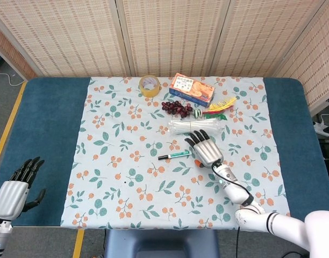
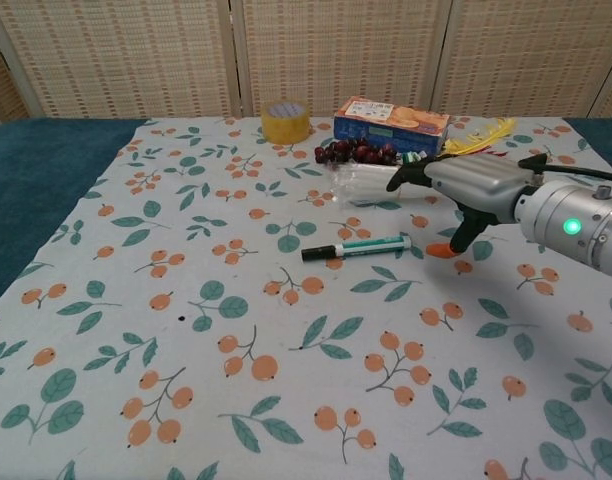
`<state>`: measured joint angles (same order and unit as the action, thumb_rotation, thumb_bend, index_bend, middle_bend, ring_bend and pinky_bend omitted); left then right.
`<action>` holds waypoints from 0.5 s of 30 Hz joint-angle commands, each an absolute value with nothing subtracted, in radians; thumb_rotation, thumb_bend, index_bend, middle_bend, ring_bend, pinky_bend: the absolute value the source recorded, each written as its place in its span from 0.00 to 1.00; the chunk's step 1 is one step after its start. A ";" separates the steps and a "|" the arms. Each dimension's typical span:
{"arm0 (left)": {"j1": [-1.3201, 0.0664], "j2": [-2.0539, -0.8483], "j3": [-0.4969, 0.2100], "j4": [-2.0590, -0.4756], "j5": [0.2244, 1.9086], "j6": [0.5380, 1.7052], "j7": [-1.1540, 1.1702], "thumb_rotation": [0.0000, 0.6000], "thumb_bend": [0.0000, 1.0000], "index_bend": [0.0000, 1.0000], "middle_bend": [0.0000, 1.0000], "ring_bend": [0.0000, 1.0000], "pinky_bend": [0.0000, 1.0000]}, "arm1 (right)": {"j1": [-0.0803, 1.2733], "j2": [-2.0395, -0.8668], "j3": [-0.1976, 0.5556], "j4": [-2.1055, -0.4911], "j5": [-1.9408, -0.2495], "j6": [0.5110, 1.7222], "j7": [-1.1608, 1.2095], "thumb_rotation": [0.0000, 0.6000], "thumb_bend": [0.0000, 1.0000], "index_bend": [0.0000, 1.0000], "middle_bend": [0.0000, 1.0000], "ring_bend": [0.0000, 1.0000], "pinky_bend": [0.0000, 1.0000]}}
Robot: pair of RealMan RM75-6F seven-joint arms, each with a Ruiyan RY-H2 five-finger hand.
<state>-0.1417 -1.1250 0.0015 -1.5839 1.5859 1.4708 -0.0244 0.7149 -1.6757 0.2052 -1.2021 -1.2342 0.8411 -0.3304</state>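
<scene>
In the head view we saw our right robot hand (image 1: 205, 148) held out over the flowered cloth (image 1: 116, 161) on the surface, fingers apart and pointing away from us, holding nothing. Its fingertips reached the near edge of the bundle of white cable ties (image 1: 194, 127), while the green marker (image 1: 174, 155) lay just to its left, long axis running left to right, black cap at the far left end. Our left robot hand (image 1: 15, 185) was held well apart at the near left corner above the blue surface (image 1: 43, 123), fingers spread and empty, so the right was clearly the nearer one.

In the chest view the right robot hand (image 2: 464, 190) hovered above the cloth, fingers apart, thumb hanging down toward it, covering part of the cable ties (image 2: 361, 180). The marker (image 2: 356, 246) lay below and to the left of the palm, close but untouched. The left robot hand did not show here
</scene>
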 commanded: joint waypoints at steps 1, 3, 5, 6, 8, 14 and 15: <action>-0.143 -1.125 0.002 -1.584 1.587 1.469 -0.025 1.00 0.41 0.00 0.00 0.00 0.20 | 0.740 -1.709 0.202 -1.163 -1.230 0.813 -0.308 1.00 0.17 0.19 0.09 0.00 0.00; -0.143 -1.125 0.001 -1.585 1.588 1.469 -0.025 1.00 0.41 0.00 0.00 0.00 0.20 | 0.755 -1.727 0.202 -1.137 -1.229 0.801 -0.303 1.00 0.17 0.22 0.10 0.00 0.00; -0.143 -1.124 0.001 -1.586 1.589 1.470 -0.027 1.00 0.41 0.00 0.00 0.00 0.20 | 0.766 -1.743 0.205 -1.118 -1.228 0.797 -0.295 1.00 0.18 0.24 0.11 0.00 0.00; -0.143 -1.124 0.001 -1.586 1.590 1.471 -0.028 1.00 0.41 0.00 0.00 0.00 0.20 | 0.771 -1.752 0.206 -1.109 -1.229 0.797 -0.290 1.00 0.18 0.24 0.12 0.00 0.00; -0.143 -1.123 0.001 -1.586 1.591 1.471 -0.031 1.00 0.41 0.00 0.00 0.00 0.20 | 0.780 -1.772 0.209 -1.089 -1.230 0.799 -0.278 1.00 0.18 0.26 0.15 0.00 0.00; -0.146 -1.120 0.000 -1.589 1.592 1.468 -0.038 1.00 0.41 0.00 0.00 0.00 0.20 | 0.814 -1.824 0.214 -1.028 -1.230 0.787 -0.264 1.00 0.20 0.31 0.20 0.00 0.00; -0.144 -1.119 0.001 -1.587 1.592 1.469 -0.040 1.00 0.41 0.00 0.00 0.00 0.20 | 0.818 -1.832 0.214 -1.018 -1.230 0.785 -0.265 1.00 0.21 0.32 0.22 0.00 0.00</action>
